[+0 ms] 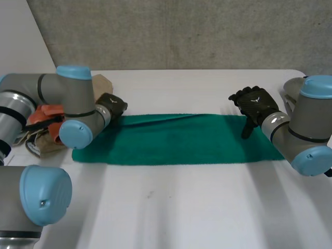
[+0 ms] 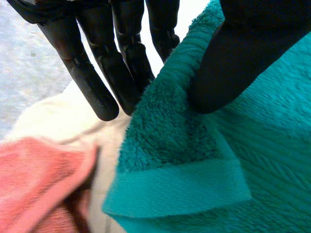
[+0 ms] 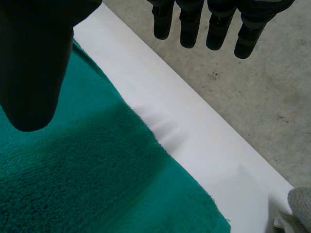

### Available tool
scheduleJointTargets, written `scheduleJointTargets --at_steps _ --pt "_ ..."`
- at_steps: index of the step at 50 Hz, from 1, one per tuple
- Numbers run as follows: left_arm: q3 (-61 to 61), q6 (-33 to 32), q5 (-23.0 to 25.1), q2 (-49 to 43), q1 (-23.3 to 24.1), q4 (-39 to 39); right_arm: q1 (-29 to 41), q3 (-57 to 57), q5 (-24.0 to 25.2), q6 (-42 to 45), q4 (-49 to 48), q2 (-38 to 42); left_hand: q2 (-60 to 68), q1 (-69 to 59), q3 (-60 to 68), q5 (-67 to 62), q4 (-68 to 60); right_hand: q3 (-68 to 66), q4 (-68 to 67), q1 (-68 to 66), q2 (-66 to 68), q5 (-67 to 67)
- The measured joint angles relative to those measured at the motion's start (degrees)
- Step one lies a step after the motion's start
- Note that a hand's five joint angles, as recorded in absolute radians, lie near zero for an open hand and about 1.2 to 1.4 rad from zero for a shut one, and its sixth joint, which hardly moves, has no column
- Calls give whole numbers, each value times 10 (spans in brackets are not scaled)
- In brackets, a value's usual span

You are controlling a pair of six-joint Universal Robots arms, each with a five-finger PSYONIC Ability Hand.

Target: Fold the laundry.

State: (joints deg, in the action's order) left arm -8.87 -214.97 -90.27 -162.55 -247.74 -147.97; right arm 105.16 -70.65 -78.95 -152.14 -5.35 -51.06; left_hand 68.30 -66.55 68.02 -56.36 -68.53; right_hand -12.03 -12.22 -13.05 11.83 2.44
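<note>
A green towel (image 1: 176,140) lies folded into a long strip across the middle of the white table. My left hand (image 1: 111,105) is at its far left corner. In the left wrist view the thumb (image 2: 233,63) presses on top of the towel (image 2: 262,145) and the fingers (image 2: 97,73) sit behind its edge, pinching the corner, which is turned up and over. My right hand (image 1: 257,104) hovers over the far right corner with fingers straight and spread. In the right wrist view its thumb (image 3: 34,63) hangs above the towel (image 3: 73,184) without touching it.
A pile of beige and orange-red cloths (image 1: 46,124) lies at the table's left, right beside my left hand; the pink cloth (image 2: 39,184) almost touches the towel corner. A grey cloth (image 3: 301,204) sits near the table's far right edge (image 3: 194,111).
</note>
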Motion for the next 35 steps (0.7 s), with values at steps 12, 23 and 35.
scheduleJointTargets --at_steps 12,23,35 --pt "-133 35 -6 185 23 -6 -10 88 17 -15 20 20 0 0 0 0 0 0 0 0 0 0" --pt "-375 34 38 406 25 -88 -16 325 103 -39 181 145 1 0 0 0 0 0 0 0 0 0" --pt "-637 24 57 588 13 -276 -29 514 186 -50 287 302 1 0 0 0 -2 -80 -73 -74 83 75"
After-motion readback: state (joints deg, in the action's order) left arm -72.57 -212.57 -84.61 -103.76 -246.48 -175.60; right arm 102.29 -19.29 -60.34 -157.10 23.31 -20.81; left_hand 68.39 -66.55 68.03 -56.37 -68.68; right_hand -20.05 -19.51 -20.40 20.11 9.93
